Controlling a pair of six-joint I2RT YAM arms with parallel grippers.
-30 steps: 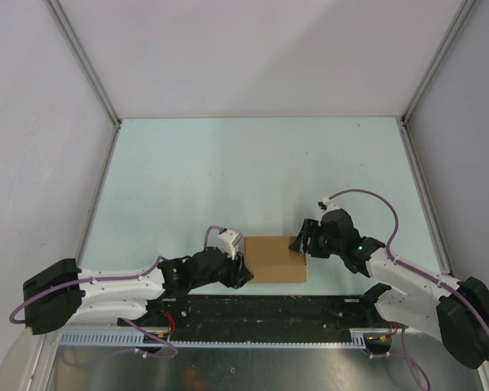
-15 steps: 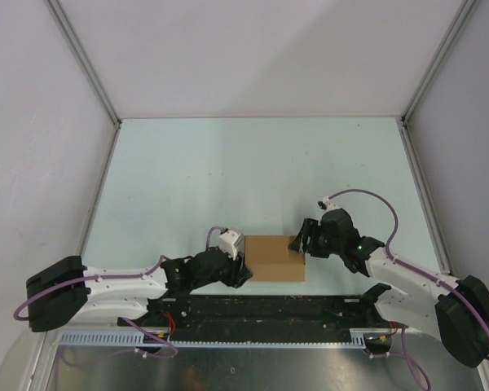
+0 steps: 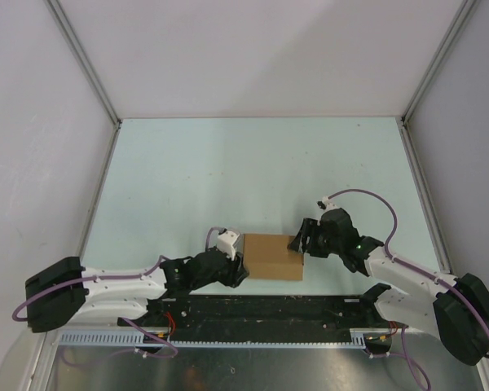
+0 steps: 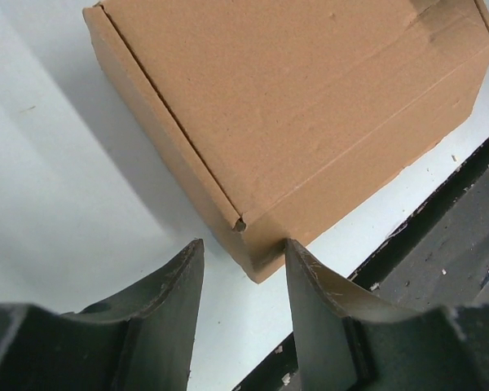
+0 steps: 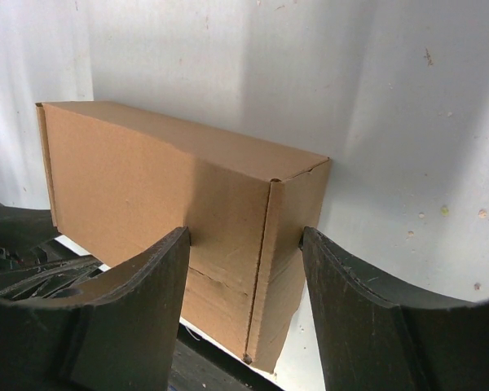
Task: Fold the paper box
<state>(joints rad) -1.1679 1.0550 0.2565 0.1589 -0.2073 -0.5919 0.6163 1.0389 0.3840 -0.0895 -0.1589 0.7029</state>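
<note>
Your paper box (image 3: 273,257) sits closed at the worktop's (image 3: 228,179) near edge, midway along. The left jaws gape just off its corner, and the right jaws are spread astride the opposite end. It looks light, thin-walled and crushable, so press gently at the creased edges.

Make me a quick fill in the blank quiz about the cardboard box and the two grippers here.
1. The paper box is closed and ____ in colour.
2. In the top view it sits ____ the left gripper and the right gripper.
3. In its wrist view, the left gripper's jaws stand ____, holding nothing.
Missing words: brown; between; open.
</note>
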